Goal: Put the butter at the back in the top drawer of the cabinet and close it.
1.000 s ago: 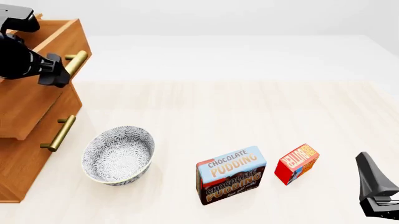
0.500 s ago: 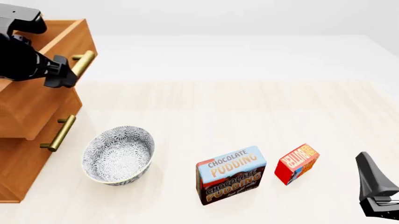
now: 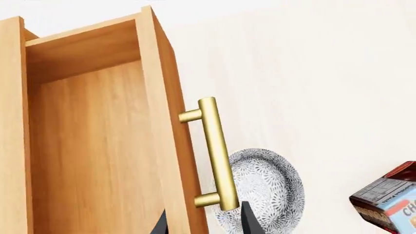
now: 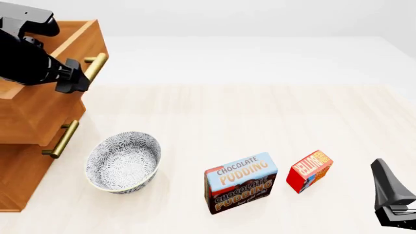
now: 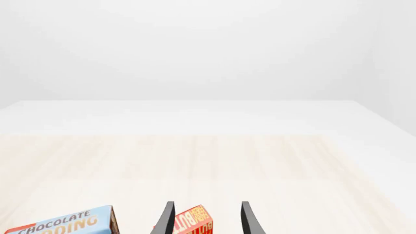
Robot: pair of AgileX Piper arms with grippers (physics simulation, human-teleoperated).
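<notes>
"CHOCOLATE PUDDING" on the brown-and-blue box [image 4: 240, 183]; "BUTTER" on the red box [image 4: 309, 170]

One cabinet [image 4: 26, 161] at the table's [image 4: 260, 112] left edge, with two drawers [image 4: 46, 105] showing and two brass handles [image 4: 63, 139]. One bowl [image 4: 123, 162]. Two boxes near the front edge: one pudding [image 4: 240, 183], one butter [image 4: 309, 170]. Two grippers: left [image 4: 75, 80], right [image 4: 393, 202].

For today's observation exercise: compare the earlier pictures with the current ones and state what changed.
The left gripper at the brass handle has drawn the top drawer further out, toward the right. The bowl, pudding box, butter and right gripper stayed put.
</notes>
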